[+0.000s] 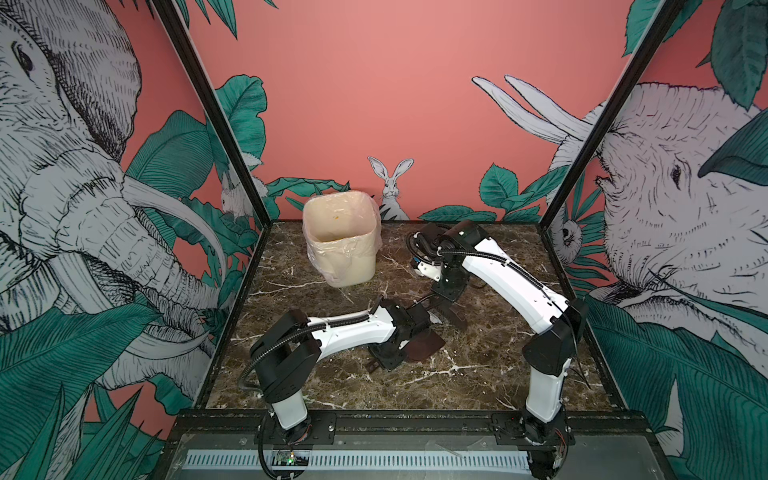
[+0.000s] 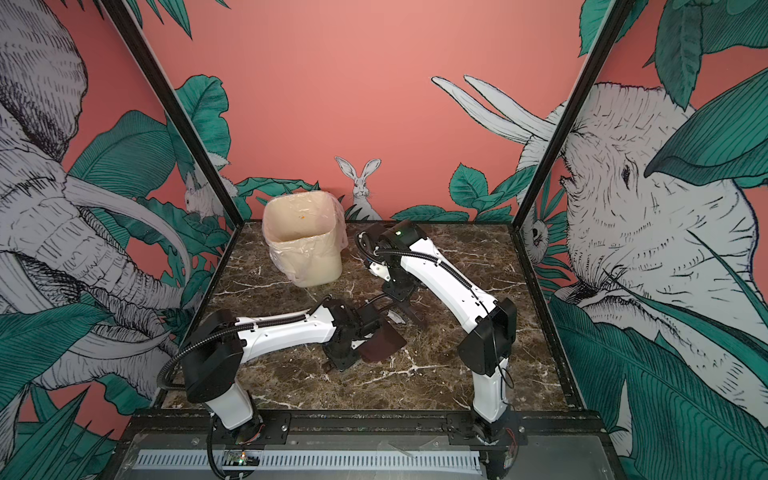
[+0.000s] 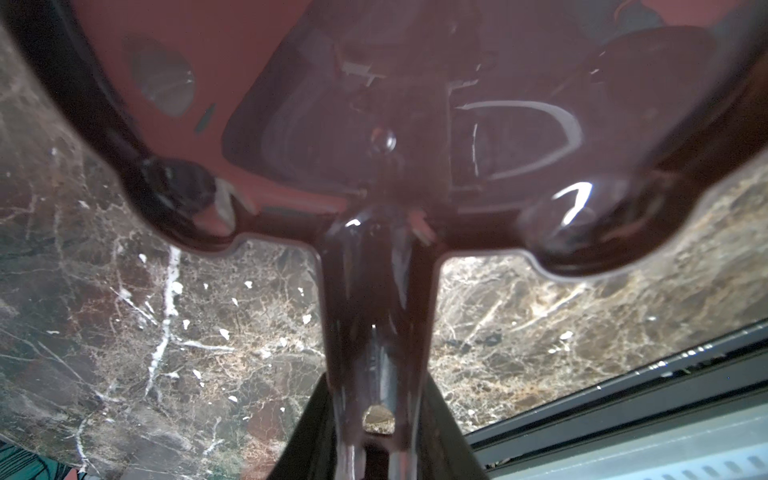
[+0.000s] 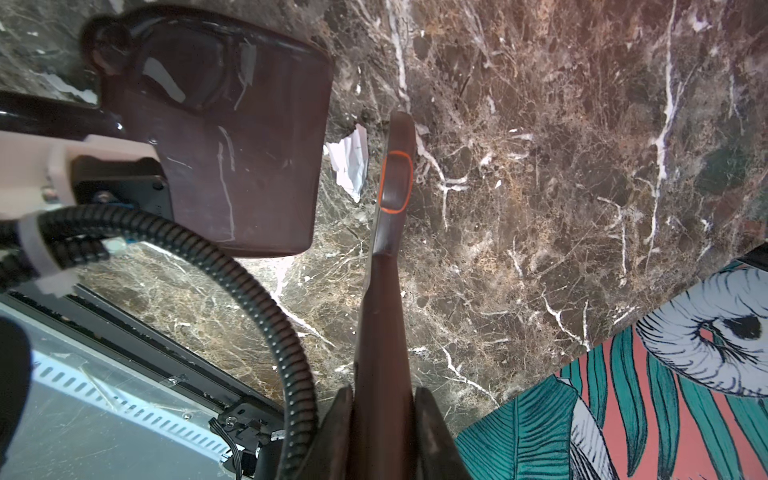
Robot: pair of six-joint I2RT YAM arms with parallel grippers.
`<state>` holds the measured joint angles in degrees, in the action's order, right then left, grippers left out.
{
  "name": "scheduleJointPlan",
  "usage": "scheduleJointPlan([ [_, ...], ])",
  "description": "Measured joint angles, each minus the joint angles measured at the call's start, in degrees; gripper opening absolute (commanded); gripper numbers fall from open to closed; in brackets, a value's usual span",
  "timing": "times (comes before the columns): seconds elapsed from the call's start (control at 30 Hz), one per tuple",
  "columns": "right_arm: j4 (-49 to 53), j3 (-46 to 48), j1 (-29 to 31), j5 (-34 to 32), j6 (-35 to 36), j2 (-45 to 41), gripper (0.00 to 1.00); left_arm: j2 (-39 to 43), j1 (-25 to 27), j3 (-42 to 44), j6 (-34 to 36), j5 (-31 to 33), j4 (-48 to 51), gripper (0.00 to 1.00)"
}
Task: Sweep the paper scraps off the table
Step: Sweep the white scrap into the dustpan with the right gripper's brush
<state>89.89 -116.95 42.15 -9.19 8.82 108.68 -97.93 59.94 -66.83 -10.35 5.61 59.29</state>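
At counter [image 1: 478,374] centre: one white paper scrap [image 4: 348,160] lies btw the dustpan [image 4: 232,166] lip and the brush [image 4: 395,183], just beside both. Can't tell if it touches either.

Left fingers [image 3: 305,432] are clamped on the pan handle. Pan sits low and near-flat, mouth facing ~1 o'clock twd the brush. My read: it's the backstop, so the scrap goes in instead of skidding on.

Right fingers [image 4: 428,436] are closed tight on the brush handle, head down by the counter on the scrap's 1 o'clock side. Looks set for a short stroke twd 7 o'clock into the pan.

Bin [image 1: 340,237] is at ~11 o'clock by the back wall, well apart from both tools, prob the dump spot for a loaded pan.

Materials:
- Pan: glossy dark-brown hard plastic, scuffed, shovel shape w/ rounded rear corners, slim handle w/ hang hole.
- Brush: matching brown, slim tapered handle, oval inset outlined in orange.
- Scrap: thin, creased, torn edges. Light, so prob flutters if hit fast.
- Counter: polished dark marble-look w/ white veins, so tiny white bits are hard to tell from veining. No red/blue bits visible.
- Bin: cream plastic, rounded-square, crinkly clear liner.
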Motion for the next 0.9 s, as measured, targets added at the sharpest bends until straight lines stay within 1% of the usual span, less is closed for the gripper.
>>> scheduleJointPlan([
  [0.3, 0.39, 1.64, -1.42, 0.50, -0.94, -0.07, 0.00, 0.00, 0.00, 0.00, 0.37, 0.52, -0.02, 0.00],
  [0.5, 0.52, 2.36, -1.66, 4.42, -0.92, -0.98, 0.00, 0.00, 0.00, 0.00, 0.50, 1.05, -0.33, 0.00],
  [0.73, 0.42, 2.36, -1.70, 12.70, -0.92, -3.17, 0.00, 0.04, 0.00, 0.35, 0.50, 1.09, -0.48, 0.00],
  [0.9, 0.48, 2.21, -1.79, 12.90, -0.98, -5.49, 0.00, 0.04, 0.00, 0.37, 0.52, 1.11, -0.50, 0.00],
])
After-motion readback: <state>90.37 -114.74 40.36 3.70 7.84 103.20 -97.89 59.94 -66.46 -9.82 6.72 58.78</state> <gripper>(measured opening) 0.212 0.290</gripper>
